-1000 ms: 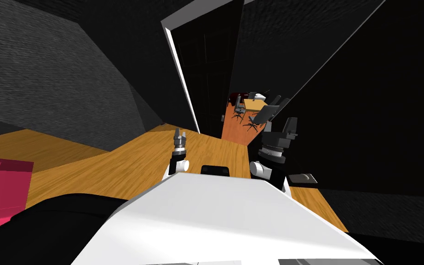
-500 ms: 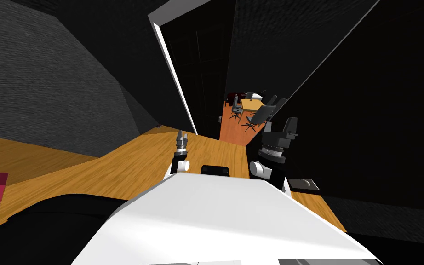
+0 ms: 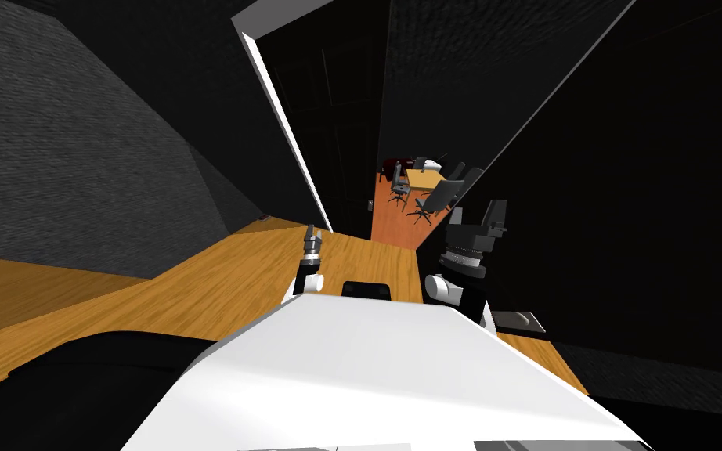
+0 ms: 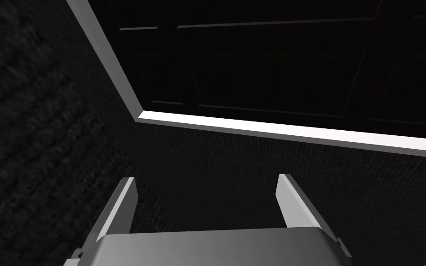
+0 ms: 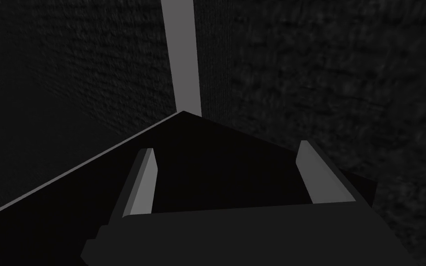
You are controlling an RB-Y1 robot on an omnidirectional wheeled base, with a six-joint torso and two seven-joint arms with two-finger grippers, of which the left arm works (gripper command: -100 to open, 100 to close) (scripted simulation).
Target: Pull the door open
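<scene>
Left gripper (image 4: 206, 181): fingers apart, empty, in front of the door (image 3: 341, 133), aimed at the dark wall beside the door's white frame (image 3: 281, 125). Right gripper (image 5: 227, 147): fingers apart too, raised in front of the door's dark open leaf. That leaf, with a pale edge, shows past its fingers; I cannot tell whether they touch. Door is dark, panelled and ajar. The gap at its free edge shows an orange floor (image 3: 389, 223) and office chairs (image 3: 430, 205) beyond. A small handle (image 3: 370, 204) sits on that edge, hard to make out. Judgement: reach phase, nothing gripped. Line the open fingers up on the handle, close squarely, then pull along the door's arc, not straight back.
</scene>
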